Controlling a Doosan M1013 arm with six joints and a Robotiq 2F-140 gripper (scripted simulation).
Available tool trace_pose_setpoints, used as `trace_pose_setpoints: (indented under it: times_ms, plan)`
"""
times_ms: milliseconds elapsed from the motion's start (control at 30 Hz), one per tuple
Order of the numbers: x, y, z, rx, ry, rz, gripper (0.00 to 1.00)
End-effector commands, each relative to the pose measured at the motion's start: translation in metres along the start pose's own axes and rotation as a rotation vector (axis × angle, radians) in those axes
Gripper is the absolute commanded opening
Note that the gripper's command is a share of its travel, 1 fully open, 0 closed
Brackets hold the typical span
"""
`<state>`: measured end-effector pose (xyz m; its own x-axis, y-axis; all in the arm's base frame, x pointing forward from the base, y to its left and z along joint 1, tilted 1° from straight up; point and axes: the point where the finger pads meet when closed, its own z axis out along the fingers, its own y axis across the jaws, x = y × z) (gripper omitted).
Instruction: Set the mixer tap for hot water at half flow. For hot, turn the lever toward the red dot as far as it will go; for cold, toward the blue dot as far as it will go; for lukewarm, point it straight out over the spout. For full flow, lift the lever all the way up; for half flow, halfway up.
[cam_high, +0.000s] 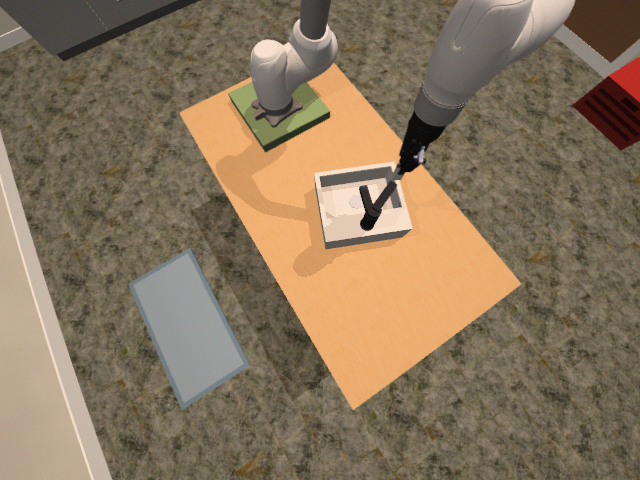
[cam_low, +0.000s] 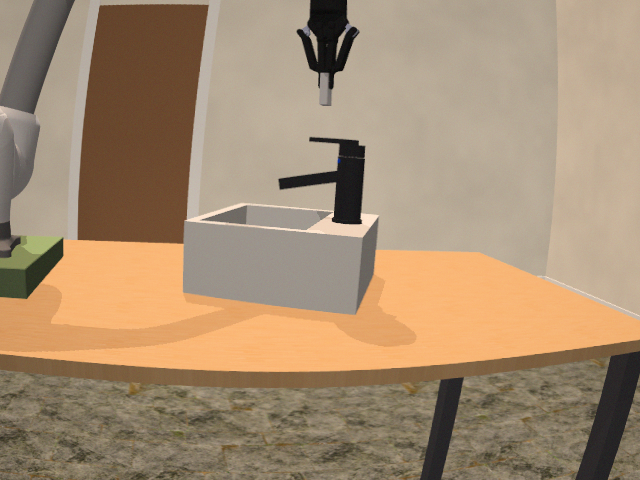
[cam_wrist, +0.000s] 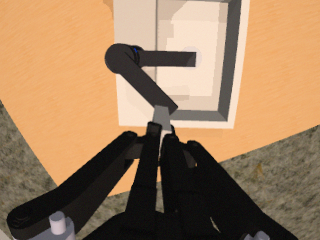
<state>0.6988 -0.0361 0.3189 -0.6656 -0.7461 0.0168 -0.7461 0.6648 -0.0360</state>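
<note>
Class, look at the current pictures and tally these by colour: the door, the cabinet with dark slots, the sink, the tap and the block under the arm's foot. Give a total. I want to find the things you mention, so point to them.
Brown: 1, door (cam_low: 142, 124)
Red: 1, cabinet (cam_high: 620, 93)
White: 1, sink (cam_high: 338, 236) (cam_low: 268, 263) (cam_wrist: 135, 20)
Black: 1, tap (cam_high: 368, 219) (cam_low: 349, 188) (cam_wrist: 118, 57)
Green: 1, block (cam_high: 289, 124) (cam_low: 38, 258)
Total: 5
</note>
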Motion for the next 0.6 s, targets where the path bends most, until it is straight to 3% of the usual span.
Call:
trace_pose_setpoints:
  times_ms: [0, 100, 133, 400, 567]
  plan:
    - [0.0001, 0.0000, -0.0006, -0.010, -0.016, -0.279, 0.00]
    - [0.0001, 0.0000, -0.0007, -0.011, -0.019, -0.419, 0.00]
    - [0.0001, 0.0000, -0.0007, -0.011, -0.020, -0.467, 0.39]
    - [0.0001, 0.0000, -0.0007, -0.025, -0.041, -0.848, 0.39]
    - [0.0001, 0.0000, -0.0007, -0.032, -0.053, -0.949, 0.39]
